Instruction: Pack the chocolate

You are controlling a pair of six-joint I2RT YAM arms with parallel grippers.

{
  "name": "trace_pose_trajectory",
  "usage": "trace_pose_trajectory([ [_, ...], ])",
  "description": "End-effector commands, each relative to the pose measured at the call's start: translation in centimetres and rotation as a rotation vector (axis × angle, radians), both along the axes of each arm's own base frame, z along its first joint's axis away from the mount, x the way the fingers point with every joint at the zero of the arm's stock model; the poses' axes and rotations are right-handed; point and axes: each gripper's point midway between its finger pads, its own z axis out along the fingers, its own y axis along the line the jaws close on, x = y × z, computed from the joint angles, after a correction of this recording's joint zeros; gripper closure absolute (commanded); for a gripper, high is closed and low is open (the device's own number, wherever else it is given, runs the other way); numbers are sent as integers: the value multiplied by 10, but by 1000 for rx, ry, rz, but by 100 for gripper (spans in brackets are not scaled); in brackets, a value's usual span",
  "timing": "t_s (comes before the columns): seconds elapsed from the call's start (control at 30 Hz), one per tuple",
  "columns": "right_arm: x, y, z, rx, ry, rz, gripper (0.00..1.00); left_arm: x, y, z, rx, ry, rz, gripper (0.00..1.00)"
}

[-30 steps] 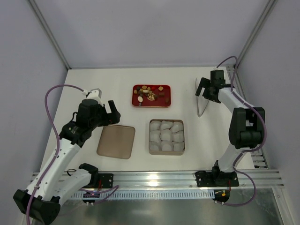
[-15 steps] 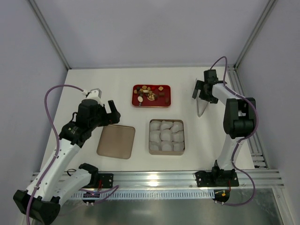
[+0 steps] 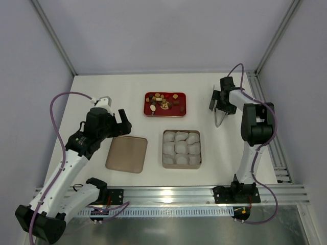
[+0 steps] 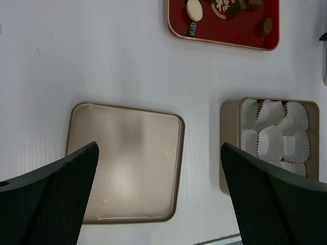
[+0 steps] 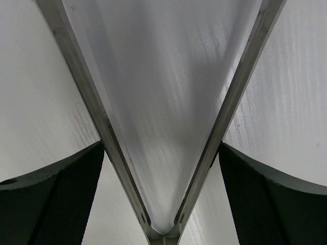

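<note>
- The right fingers point(image 5: 51, 194) are spread astride the tongs point(image 5: 84, 87), one outside each metal arm close to the joined end. Whether they already touch the metal is hard to tell.
- Within the last second the right arm has swung in and sunk from above the tongs to low over them, on the tabletop well right of the tray point(image 3: 180, 112). I judge that the grab for the tool is just starting.
- The left fingers point(image 4: 46, 199) are spread wide and empty and have not moved. They hang over the lid point(image 3: 126, 154), near-left of the tray.
- The chocolate point(image 3: 163, 103) lies untouched in the tray. The box point(image 3: 163, 148) sits just on the tray's near side, and no sweet shows in its paper cups point(image 3: 181, 148), so packing proper has not begun.
</note>
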Motion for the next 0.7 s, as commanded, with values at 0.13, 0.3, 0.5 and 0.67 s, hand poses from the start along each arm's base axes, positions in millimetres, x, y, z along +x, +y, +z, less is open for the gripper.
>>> trace_pose_trajectory([
  [0.13, 3, 4, -1, 18, -3, 10, 11, 5, -2, 2, -15, -15, 3, 0],
  [0.3, -1, 2, -4, 6, 16, -1, 13, 5, -2, 0, -12, -9, 3, 0],
  [0.5, -2, 1, 0, 0, 12, 3, 30, 6, -2, -1, -10, -3, 3, 0],
  [0.67, 0, 3, 30, 7, -53, 9, 39, 5, -2, -1, -11, -5, 5, 0],
])
